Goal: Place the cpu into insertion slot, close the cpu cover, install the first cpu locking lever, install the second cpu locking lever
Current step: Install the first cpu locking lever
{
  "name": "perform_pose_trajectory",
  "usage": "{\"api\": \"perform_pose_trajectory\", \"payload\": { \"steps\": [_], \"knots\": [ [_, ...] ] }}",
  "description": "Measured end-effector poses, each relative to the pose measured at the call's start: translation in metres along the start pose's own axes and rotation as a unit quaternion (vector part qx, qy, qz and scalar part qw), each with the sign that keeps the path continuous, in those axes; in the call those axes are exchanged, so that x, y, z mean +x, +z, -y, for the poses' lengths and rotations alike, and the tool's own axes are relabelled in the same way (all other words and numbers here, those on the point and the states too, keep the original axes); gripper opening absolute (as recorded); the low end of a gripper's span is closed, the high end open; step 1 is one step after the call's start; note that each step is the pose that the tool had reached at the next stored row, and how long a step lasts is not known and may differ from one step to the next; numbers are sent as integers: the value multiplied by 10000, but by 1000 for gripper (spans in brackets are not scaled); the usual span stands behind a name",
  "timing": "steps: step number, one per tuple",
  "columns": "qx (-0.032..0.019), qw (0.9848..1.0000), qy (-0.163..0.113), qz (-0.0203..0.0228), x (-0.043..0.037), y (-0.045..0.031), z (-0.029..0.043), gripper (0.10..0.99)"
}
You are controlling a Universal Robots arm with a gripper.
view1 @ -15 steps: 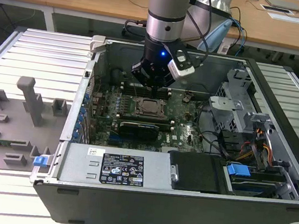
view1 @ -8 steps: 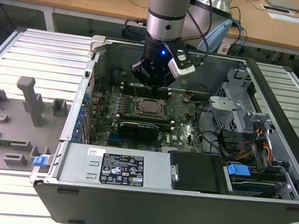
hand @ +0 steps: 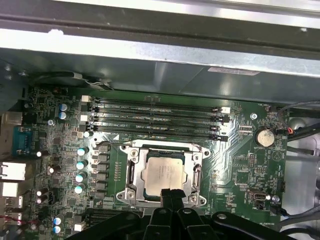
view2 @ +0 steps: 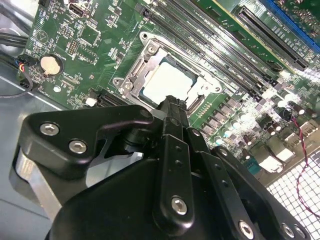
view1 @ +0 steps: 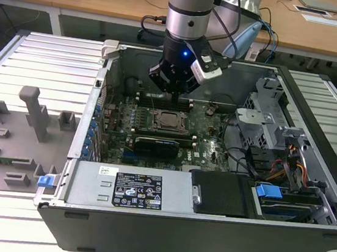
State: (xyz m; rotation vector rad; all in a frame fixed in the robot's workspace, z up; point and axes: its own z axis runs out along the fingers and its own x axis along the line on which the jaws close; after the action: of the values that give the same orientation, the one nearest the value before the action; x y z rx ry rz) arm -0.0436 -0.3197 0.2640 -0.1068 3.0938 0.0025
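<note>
Pressed together at the jaws, gripping nothing, hovering close by one edge of the cpu (hand: 162,172). Seated in the insertion slot (hand: 125,195), cpu cover (hand: 193,167) flat around it. Beyond, green circuit board (hand: 240,165) inside open computer case (view1: 161,236).

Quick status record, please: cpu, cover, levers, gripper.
cpu: lying flat in the insertion slot, silver top showing
cpu cover: down, framing the cpu
locking levers: cannot tell whether latched
gripper: shut, holding nothing, tips over the slot's edge beside the cpu
setting: open computer case, green motherboard
</note>
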Motion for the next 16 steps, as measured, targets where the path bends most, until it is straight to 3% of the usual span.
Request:
{"api": "perform_pose_trajectory", "payload": {
  "steps": [5, 16],
  "knots": [
    [0, 10000, 0, 0, 17, -1, -2, 106],
    [0, 10000, 0, 0, 163, -8, -16, 106]
  ]
}}
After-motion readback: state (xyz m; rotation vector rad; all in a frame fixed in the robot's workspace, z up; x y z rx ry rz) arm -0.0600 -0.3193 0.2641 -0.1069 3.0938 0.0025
